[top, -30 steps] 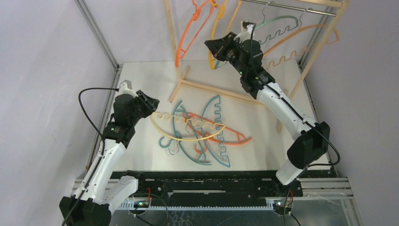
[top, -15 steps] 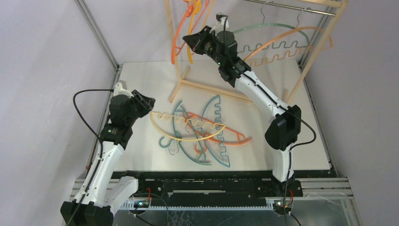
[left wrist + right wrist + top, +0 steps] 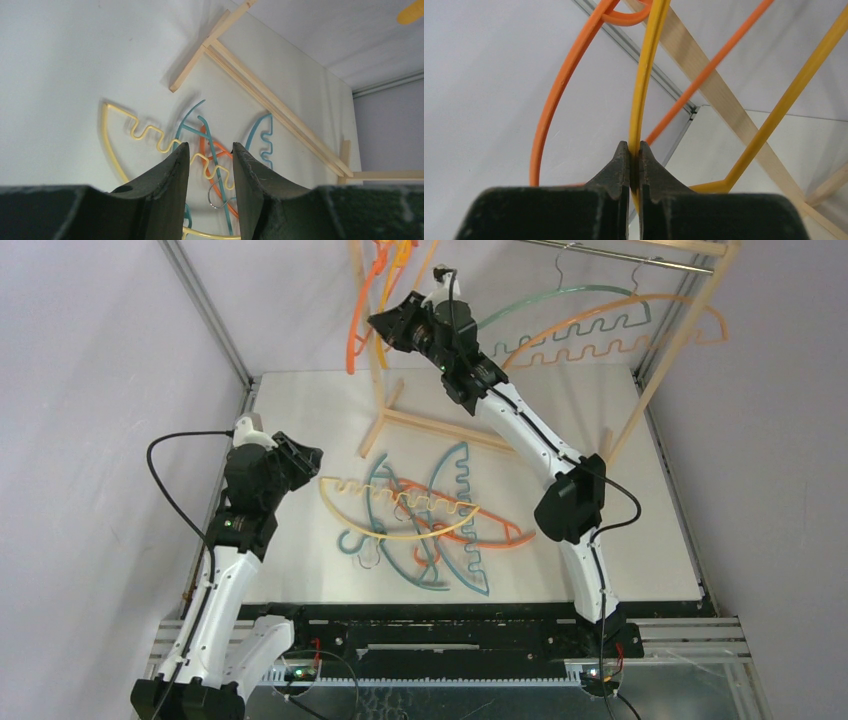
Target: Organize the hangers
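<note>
Left pincer (image 3: pixel 210 149) spread, empty, hovering at the pile's left edge. Pile on the worktop (image 3: pixel 300 410): pale yellow hanger (image 3: pixel 395 537) on top, teal hangers (image 3: pixel 445 455) and an orange one (image 3: pixel 500 543) tangled under it, roughly four left to lift. Rack (image 3: pixel 690 335), left end: hung orange hanger (image 3: pixel 564 75), then right pincer (image 3: pixel 634 147) pressed together on a yellow hanger (image 3: pixel 649 60); can't tell if its hook is seated. Teal hung hanger (image 3: pixel 575 289) and light orange hanger (image 3: pixel 640 302) further right. I'd call it half done.

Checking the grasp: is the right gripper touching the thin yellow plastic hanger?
Touching. Right wrist view: the right gripper pinches the thin yellow plastic hanger.
</note>
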`<state>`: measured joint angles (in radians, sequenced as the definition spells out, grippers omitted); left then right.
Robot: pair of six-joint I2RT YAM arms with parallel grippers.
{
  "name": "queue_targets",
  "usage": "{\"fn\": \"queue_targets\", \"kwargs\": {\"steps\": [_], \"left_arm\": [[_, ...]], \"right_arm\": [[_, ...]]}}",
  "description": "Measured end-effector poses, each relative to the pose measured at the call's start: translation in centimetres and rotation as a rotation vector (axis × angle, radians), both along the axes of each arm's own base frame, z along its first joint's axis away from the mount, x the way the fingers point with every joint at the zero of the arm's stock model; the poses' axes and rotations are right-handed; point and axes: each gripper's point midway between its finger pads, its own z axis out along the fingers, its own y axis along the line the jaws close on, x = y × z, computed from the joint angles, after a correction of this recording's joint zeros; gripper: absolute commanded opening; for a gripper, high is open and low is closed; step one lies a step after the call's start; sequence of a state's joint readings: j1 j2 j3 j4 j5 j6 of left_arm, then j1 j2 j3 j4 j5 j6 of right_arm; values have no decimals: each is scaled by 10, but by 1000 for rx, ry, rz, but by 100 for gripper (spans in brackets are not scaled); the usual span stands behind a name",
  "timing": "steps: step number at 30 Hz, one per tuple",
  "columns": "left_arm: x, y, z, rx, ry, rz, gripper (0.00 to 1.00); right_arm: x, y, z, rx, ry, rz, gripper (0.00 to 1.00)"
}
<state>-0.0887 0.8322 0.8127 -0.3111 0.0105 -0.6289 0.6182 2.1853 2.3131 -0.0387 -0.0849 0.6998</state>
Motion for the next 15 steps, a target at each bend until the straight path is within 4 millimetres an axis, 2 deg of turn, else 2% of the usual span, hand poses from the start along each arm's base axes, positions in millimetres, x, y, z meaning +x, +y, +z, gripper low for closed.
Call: {"fn": "queue_targets", "kwargs": {"steps": [2, 7, 12, 15], "left_arm": [[0, 0, 0, 1, 2, 0, 43], [0, 0, -2, 2, 6, 0, 44], [2, 0, -5, 4, 19, -1, 44], [3, 0, -8, 8, 27, -2, 44]], "right_arm": [[1, -1, -8, -19, 29, -15, 43], [3, -8, -35, -70, 81, -68, 57], [-17, -25, -62, -162, 150, -97, 61], [-39, -33, -63, -202, 152, -97, 63]]}}
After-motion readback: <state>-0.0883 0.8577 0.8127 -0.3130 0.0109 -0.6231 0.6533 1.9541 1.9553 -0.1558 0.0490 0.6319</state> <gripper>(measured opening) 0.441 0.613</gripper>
